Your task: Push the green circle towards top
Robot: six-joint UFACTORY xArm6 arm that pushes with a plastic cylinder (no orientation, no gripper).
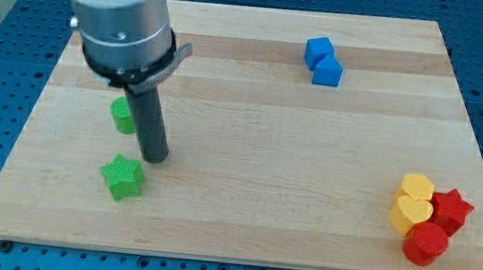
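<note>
The green circle (121, 115) is a small green cylinder at the board's left, partly hidden behind my rod. My tip (155, 157) rests on the board just to the right of and below the green circle, close to it. A green star (121, 177) lies just below and to the left of my tip.
Two blue blocks (323, 61) touch each other near the view's top, right of centre. At the lower right a cluster holds a yellow block (417, 187), a yellow heart (410, 212), a red star (451, 209) and a red cylinder (425, 243). The wooden board (311, 160) lies on a blue perforated table.
</note>
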